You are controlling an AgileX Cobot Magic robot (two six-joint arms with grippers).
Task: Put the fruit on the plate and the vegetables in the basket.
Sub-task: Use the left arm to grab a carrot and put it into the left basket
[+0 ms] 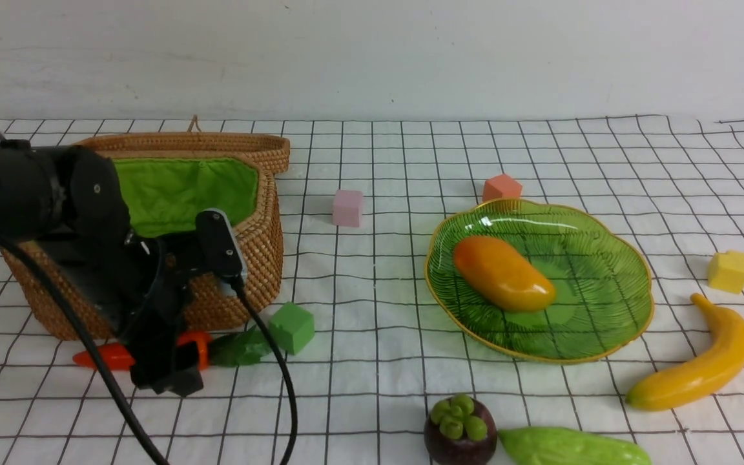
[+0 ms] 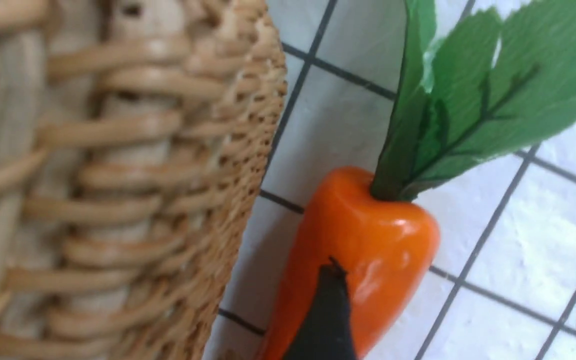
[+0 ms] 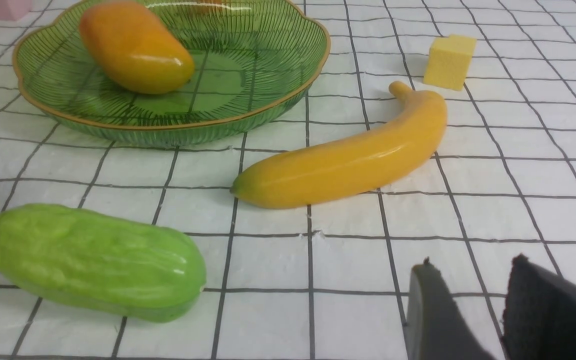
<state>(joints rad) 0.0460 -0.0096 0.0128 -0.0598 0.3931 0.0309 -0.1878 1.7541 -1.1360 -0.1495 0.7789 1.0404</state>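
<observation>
White cloth ruled in a black grid covers the table up to a bare pale wall. At my far left, the octagonal brown wicker basket with green lining stands just behind the left gripper, lid open. That gripper is down at cloth level with its fingers spread wide, one of them over the red-orange toy carrot with dark green leaves, which lies on the cloth just in front of the basket wall. One fingertip overlaps its flank, touching or not I cannot tell; nothing is gripped. I judge this the carrot pickup: next I must close on the thick end, lift above the wicker rim and carry it over the lining. Well to that gripper's right, the orange-yellow oval mango lies on the ribbed green glass plate with gold rim. The dark-purple mangosteen, bumpy light-green gourd and curved yellow banana wait on the cloth. The right gripper, seen only by its wrist camera, hangs near the banana, fingers narrowly parted, empty.
</observation>
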